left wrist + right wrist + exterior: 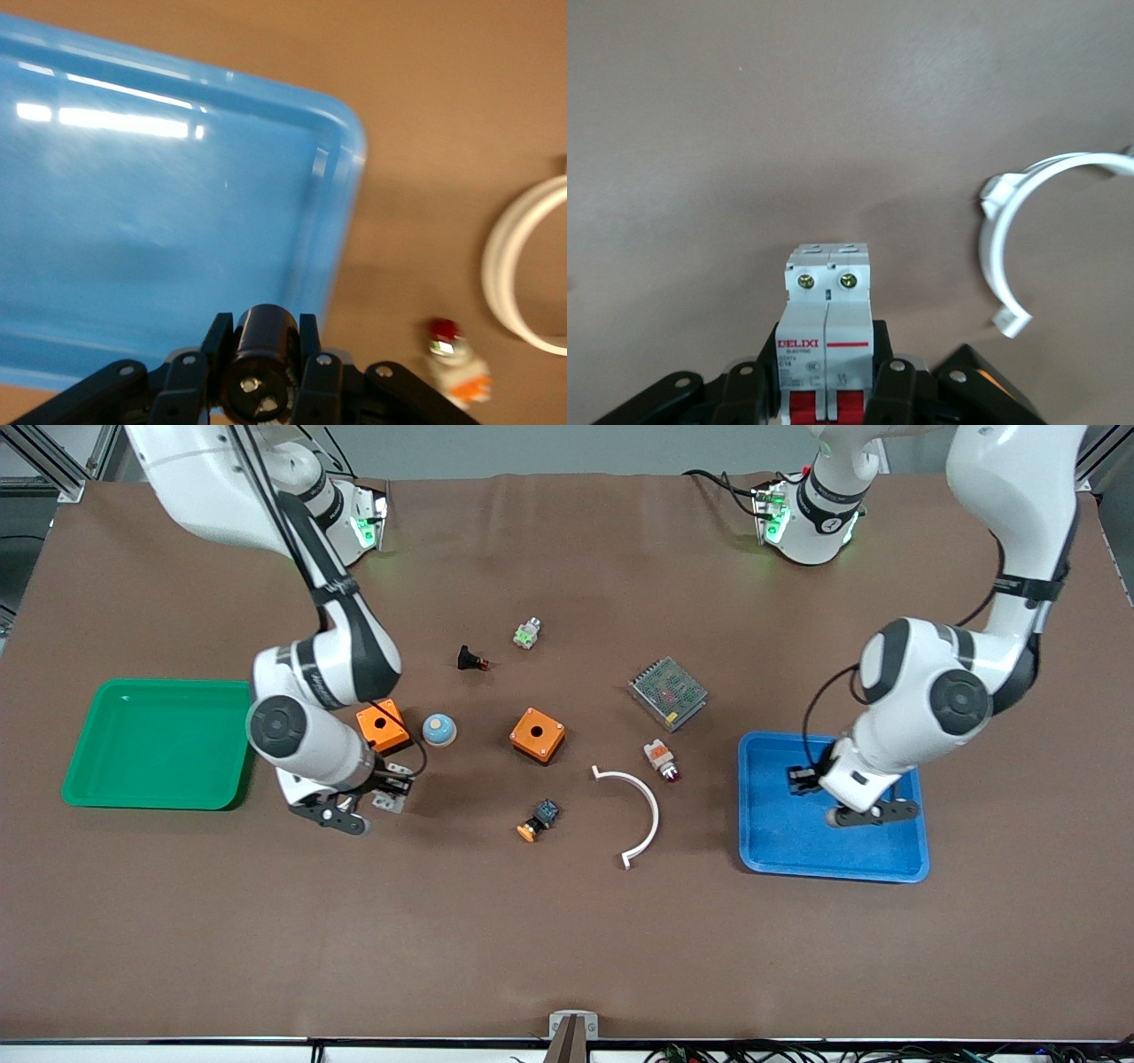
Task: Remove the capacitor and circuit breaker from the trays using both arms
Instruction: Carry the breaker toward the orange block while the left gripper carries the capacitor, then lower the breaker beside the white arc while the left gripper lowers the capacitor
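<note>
My left gripper (800,779) is shut on the capacitor (261,350), a short black cylinder with light terminals on its shiny end. It holds the capacitor over the blue tray (797,841), near the tray edge that faces the middle of the table; the tray also shows in the left wrist view (159,204). My right gripper (390,790) is shut on the breaker (827,305), a white-grey block with red levers. It holds the breaker (388,802) low over bare table, near an orange box (383,725).
Mid-table lie a second orange box (537,735), a blue dome (438,729), a metal mesh unit (668,693), a white curved strip (640,806), a white-and-orange part with a red tip (661,759), an orange-capped button (538,820) and a black red-tipped part (470,659).
</note>
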Controlling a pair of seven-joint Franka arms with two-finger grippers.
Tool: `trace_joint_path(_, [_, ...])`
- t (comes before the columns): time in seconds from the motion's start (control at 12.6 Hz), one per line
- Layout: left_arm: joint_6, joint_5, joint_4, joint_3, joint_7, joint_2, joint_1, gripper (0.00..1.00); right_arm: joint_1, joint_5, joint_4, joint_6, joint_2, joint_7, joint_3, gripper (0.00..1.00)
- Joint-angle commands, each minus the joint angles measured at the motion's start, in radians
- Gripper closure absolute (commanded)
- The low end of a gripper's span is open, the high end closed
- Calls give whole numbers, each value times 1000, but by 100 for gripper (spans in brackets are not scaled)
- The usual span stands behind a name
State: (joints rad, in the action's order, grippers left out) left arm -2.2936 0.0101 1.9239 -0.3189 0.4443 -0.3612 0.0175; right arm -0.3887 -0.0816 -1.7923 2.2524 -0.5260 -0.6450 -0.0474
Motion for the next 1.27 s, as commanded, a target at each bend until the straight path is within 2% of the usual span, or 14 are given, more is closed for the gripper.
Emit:
trace_joint_path(0.0, [0,25,18,3,225,11,-121,100,-16,63,33,-2,-43,-83,-14,95])
trace_joint_path(0.08, [0,52,12,1,306,7,-157,100,-21,63,37,0,-52,-106,-12,87])
trace_joint_path(0.24, [-9,59,9,1,500,-16,-269,100,-16,59,51,-8,-52,-124,-12,45])
trace_joint_path(0.32, [-27,67,9,1,581,-36,-312,100,-9,57,63,-14,-49,-125,-12,35])
trace_joint_path(0.4, [-64,83,10,1,700,-65,-371,100,11,53,97,-25,-43,-114,-15,34])
trace_joint_path(0.48, [-84,85,9,1,761,-87,-401,100,37,49,115,-58,-35,-108,-15,24])
trace_joint_path(0.55, [-113,85,10,3,821,-105,-440,100,53,51,134,-103,-16,-102,-17,0])
trace_joint_path(0.79, [-126,108,9,3,925,-157,-502,99,166,36,140,-241,70,106,-12,0])
trace_joint_path(1.03, [-181,113,7,6,1034,-222,-568,98,296,-59,137,-362,177,336,-12,0])
trace_joint_path(1.11, [-181,113,1,6,1045,-232,-574,94,329,-60,137,-385,205,384,-12,0])
trace_joint_path(1.19, [-181,113,1,6,1051,-240,-576,84,346,-60,137,-399,228,419,-14,0])
